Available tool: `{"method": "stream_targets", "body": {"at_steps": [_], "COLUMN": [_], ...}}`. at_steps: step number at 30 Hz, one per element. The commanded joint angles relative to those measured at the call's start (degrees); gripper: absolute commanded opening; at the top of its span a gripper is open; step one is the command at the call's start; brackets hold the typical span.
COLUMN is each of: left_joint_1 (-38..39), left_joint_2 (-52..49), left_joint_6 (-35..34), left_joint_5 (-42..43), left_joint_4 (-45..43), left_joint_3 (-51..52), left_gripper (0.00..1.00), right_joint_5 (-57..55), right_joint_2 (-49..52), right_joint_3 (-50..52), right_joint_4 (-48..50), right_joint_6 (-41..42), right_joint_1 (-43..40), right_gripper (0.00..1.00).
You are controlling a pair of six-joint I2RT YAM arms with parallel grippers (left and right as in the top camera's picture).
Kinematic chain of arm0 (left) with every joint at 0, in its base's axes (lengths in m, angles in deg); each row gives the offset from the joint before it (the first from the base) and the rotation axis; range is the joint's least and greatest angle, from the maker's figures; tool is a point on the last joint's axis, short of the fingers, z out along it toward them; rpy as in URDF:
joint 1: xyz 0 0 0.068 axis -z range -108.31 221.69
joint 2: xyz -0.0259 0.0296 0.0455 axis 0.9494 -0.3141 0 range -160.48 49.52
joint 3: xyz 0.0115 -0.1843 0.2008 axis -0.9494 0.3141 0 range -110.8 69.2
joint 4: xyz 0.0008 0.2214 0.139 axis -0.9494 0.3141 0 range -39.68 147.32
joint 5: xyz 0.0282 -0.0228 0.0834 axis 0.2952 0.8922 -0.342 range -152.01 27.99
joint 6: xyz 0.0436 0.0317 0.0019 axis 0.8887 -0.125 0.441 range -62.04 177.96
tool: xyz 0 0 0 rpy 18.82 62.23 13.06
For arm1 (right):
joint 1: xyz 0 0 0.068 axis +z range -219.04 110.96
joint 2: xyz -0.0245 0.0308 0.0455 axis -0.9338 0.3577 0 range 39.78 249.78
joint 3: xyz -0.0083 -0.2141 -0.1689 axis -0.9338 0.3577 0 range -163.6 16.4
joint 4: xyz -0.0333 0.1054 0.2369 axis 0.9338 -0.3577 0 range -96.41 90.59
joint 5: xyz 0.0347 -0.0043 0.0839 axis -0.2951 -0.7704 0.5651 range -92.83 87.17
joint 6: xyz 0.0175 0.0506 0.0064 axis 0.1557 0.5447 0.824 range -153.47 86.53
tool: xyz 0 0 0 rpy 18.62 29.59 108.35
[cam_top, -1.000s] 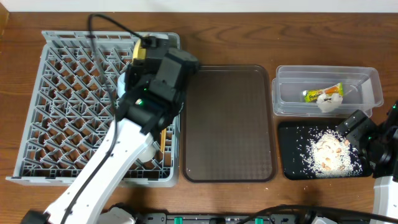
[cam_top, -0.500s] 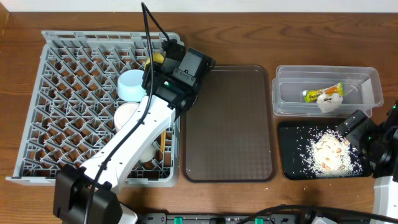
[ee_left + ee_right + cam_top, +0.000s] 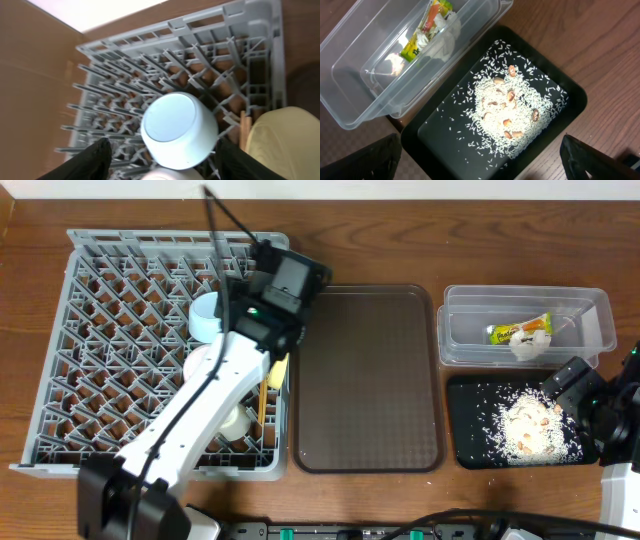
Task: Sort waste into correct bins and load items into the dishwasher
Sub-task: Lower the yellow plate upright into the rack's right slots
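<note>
Left gripper (image 3: 161, 150) hanging over dish rack (image 3: 130, 70), fingers (image 3: 95, 160) spread, gripping nothing. Light blue bowl (image 3: 179, 131) sitting upside down on pegs, between fingers; yellow plate (image 3: 285, 145) just beside it. Right gripper (image 3: 482, 157) spread too, hovering over rice crumbs (image 3: 507, 112) in black tray (image 3: 427, 145).

1. The snack wrapper (image 3: 414, 46), lying in the clear tub (image 3: 345, 85) ahead and to the left of the right jaws, carried dark print, too small and blurred to be read.
2. No other text, number or sign was legible.
</note>
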Motion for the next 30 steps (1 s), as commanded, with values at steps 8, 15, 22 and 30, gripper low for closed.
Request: {"method": "stream_targets", "body": {"at_steps": [8, 15, 22, 30], "left_joint_1": [-6.7, -6.6, -6.6, -6.6], "left_joint_2": [17.2, 22.7, 22.5, 22.4], "left_joint_6": [-8.0, -7.9, -7.9, -8.0], "left_joint_5": [25.3, 27.7, 27.7, 27.7], "left_joint_4": [0.9, 2.2, 5.5, 6.6], "left_joint_3": [0.3, 0.3, 0.3, 0.3], "left_gripper": [0.82, 0.87, 0.92, 0.93], "right_joint_5": [-0.4, -0.4, -0.4, -0.4], "right_joint_2": [0.0, 0.0, 0.0, 0.0], "right_joint_3": [-0.7, -0.7, -0.7, -0.7], "right_joint_4": [0.0, 0.0, 0.0, 0.0], "right_joint_6": [-0.7, -0.7, -0.7, -0.7], "right_joint_1": [-0.3, -0.3, -0.3, -0.3], "right_gripper": [0.99, 0.99, 0.99, 0.99]}}
